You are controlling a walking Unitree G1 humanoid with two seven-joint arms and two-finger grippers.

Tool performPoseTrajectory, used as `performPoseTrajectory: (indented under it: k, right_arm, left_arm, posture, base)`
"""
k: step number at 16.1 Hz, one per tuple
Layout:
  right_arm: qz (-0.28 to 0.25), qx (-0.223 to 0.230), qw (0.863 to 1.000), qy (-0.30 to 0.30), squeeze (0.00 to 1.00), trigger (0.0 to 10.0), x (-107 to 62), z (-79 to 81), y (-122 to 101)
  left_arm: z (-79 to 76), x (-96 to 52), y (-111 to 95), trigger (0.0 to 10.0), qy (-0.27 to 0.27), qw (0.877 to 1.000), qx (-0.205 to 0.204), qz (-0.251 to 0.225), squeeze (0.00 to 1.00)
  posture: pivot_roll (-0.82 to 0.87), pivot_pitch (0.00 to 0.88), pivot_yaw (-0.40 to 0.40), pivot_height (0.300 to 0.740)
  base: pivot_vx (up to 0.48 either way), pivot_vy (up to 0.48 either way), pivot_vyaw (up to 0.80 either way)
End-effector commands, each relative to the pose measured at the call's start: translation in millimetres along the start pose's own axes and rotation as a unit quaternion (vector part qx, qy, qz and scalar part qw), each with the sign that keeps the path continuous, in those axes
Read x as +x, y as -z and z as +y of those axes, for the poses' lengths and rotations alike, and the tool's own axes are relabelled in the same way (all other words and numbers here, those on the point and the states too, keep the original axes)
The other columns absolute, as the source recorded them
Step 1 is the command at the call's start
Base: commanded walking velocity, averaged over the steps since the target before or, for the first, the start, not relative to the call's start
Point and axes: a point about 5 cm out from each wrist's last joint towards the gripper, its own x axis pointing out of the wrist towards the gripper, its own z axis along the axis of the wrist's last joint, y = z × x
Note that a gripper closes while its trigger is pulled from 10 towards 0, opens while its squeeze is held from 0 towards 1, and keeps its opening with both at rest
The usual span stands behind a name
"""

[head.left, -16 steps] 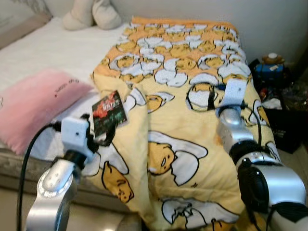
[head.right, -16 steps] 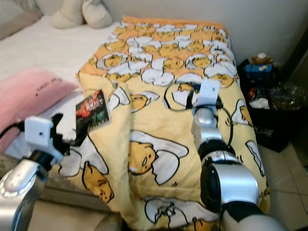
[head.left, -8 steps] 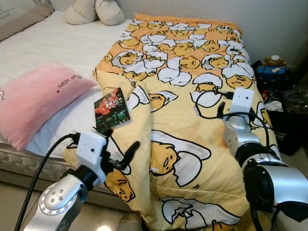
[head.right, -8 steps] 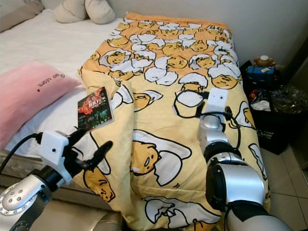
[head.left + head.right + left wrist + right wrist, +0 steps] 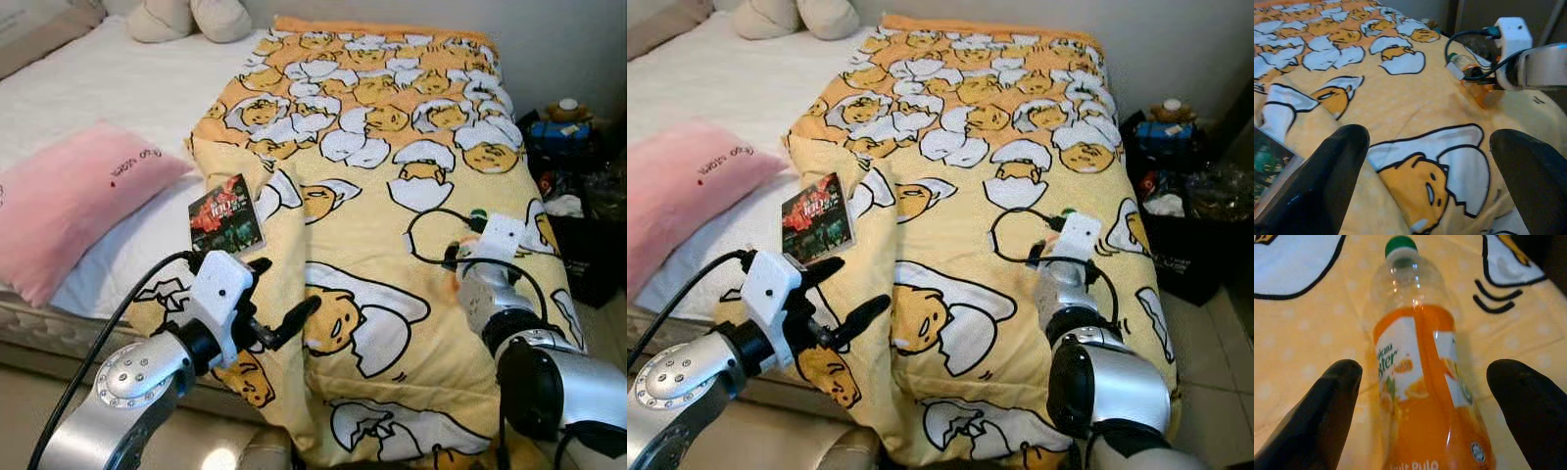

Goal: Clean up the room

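Orange juice bottle (image 5: 1420,382) — lay on the blanket (image 5: 392,196) near the bed's right edge, between the right gripper (image 5: 1425,396)'s spread fingers, ungrasped. Left gripper (image 5: 284,299) spread, empty. Book (image 5: 225,212) uncollected — tidying judged barely begun.

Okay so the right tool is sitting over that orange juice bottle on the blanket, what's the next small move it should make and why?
Probably ease the right tool down and close it on the orange juice bottle. The bottle lies on its side on the yellow blanket, lined up between the two open fingers, which flank it without seeming to touch, so a grasp looks ready.
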Motion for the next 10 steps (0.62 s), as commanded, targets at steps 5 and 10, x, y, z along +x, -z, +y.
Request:
performPoseTrajectory:
  k: [5,10]
  right_arm:
    - [0.034,0.006,0.999,-0.023,0.00,9.6,-1.7,4.4,13.7]
    - [-0.001,-0.023,0.999,-0.037,0.00,0.0,-1.2,6.4,3.3]
  left_arm:
    - [-0.7,-5.4,-8.3,10.0,0.004,1.000,0.004,-0.001,0.00]
    - [0.8,-3.3,-6.9,10.0,-0.010,1.000,0.001,0.001,0.00]
  posture:
    - [0.36,0.060,0.061,0.711]
    - [0.35,0.054,0.054,0.711]
  base:
    - [0.000,0.000,0.00]
    - [0.000,0.000,0.00]
